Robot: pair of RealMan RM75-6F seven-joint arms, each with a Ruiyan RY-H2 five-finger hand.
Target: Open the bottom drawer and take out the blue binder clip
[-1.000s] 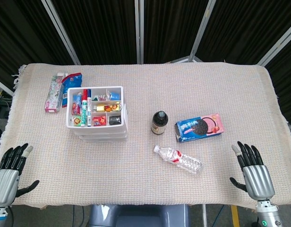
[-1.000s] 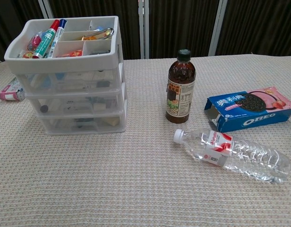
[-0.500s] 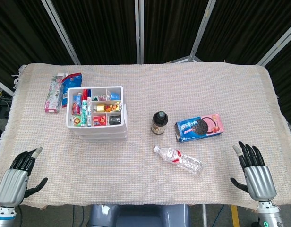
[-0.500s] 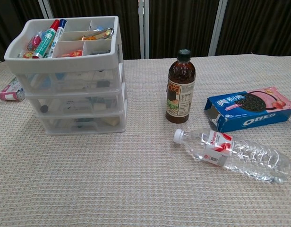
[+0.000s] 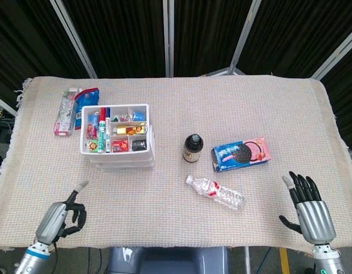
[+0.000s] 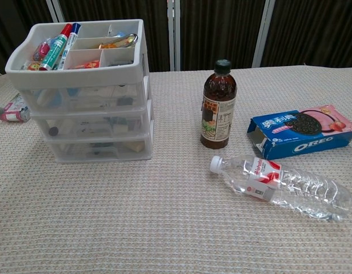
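Starting at the left edge: the left hand is hovering over the near rim of the table, one finger pointing out, the rest curling in around nothing. Up and a little right of it is standing the drawer unit, three clear drawers under an open tray of pens. The bottom drawer is sitting shut, its front facing the robot, so the pull looks to be running straight back toward that left hand. The blue binder clip itself is not showing clearly through the plastic; I can't tell where in the drawer it is lying. Moving right, nothing is crowding the drawer front. Far right, the right hand is hanging open, fingers spreading, holding nothing, well apart from the unit. The left hand is clearly the nearer one for this reach.
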